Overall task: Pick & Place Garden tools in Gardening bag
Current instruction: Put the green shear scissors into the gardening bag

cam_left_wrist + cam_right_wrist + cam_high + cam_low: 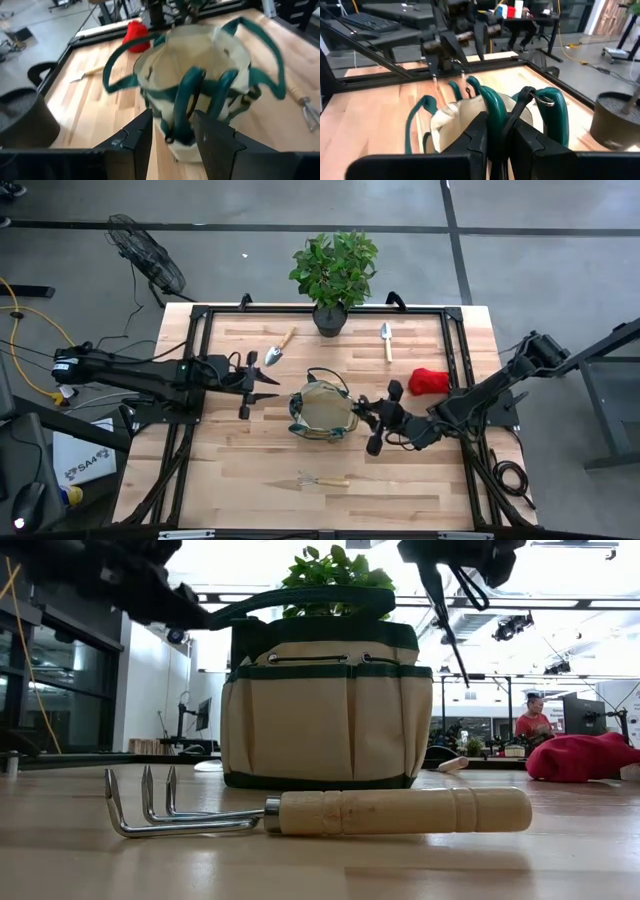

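The gardening bag (322,411) stands upright at the middle of the counter (230,470) in the high view, mouth open; each wrist view shows the bag's own green handles at its claw.

The right claw (378,423) sits at the bag's right rim, its fingers (475,137) clamped on one of the bag's loop handles, which sticks up just in front of them above the bag's opening. The left claw (243,386) hovers left of the bag; its fingers (137,135) stand slightly apart, with another of the bag's green handles (192,97) just past them against the bag's near side; whether they grip anything I cannot tell.

Judged from this, the step is dropping the shears into the bag. To do it well, bring the open fingers fully around a loop handle (117,65); have it between them before closing; keep the other arm steady so the soft bag does not tip.

Outward, on the counter: a hand fork (322,480) at lower centre; one trowel (277,350) upper left of the bag, another trowel (386,338) upper right; the red bundle (427,382) to the right.
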Controlling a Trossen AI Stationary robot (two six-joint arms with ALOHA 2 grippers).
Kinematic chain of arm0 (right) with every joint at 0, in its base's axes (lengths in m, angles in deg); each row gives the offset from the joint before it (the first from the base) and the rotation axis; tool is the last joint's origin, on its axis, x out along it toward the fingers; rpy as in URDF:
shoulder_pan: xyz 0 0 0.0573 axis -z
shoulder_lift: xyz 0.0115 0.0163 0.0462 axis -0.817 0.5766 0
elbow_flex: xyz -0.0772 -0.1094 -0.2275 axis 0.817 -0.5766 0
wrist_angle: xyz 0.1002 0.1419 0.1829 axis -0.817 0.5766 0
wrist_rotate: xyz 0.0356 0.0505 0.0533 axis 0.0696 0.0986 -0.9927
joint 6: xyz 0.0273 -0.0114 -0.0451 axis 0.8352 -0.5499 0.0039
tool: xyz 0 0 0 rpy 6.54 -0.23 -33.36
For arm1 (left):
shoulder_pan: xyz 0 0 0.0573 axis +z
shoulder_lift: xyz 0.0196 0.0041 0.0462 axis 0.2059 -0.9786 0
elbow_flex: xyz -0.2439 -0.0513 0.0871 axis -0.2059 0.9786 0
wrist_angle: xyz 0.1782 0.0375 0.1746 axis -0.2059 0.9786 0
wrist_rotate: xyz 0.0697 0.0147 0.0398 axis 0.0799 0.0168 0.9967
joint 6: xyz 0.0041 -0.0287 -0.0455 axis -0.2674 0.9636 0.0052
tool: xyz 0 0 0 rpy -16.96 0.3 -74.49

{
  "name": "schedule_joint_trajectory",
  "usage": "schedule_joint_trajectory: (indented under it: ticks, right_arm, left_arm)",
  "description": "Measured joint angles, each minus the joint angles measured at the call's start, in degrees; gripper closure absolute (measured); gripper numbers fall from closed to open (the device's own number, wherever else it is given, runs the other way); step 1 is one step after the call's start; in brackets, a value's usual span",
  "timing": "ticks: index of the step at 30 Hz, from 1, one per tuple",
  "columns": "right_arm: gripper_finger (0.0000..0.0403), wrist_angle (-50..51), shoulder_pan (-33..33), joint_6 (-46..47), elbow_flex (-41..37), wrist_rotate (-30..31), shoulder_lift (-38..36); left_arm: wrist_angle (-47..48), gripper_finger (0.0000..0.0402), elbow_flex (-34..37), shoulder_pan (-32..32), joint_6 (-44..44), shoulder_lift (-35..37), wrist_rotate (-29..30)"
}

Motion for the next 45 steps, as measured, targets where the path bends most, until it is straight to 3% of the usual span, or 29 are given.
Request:
schedule_joint_trajectory:
  ticks: [10, 27, 34, 45]
  right_arm:
    - [0.0365, -7.22, 0.3, -5.96, 0.02, -2.07, 1.67]
    - [0.0365, -10.79, 6.53, -9.05, 0.04, -12.83, 1.73]
    - [0.0365, -12.0, 6.8, -11.54, 0.07, -13.83, 1.73]
    - [0.0365, -15.28, 8.36, -11.06, 0.09, -16.43, 5.54]
  left_arm:
    - [-0.15, 0.0263, 4.41, 0.0, 2.37, 0.39, 3.67]
    - [-0.11, 0.0263, 4.6, 0.0, 2.64, 0.66, 3.53]
    - [-0.72, 0.0263, 5.97, 0.0, 3.73, 3.87, 3.05]
    - [-10.52, 0.0263, 16.31, 0.0, 6.88, 13.67, -0.37]
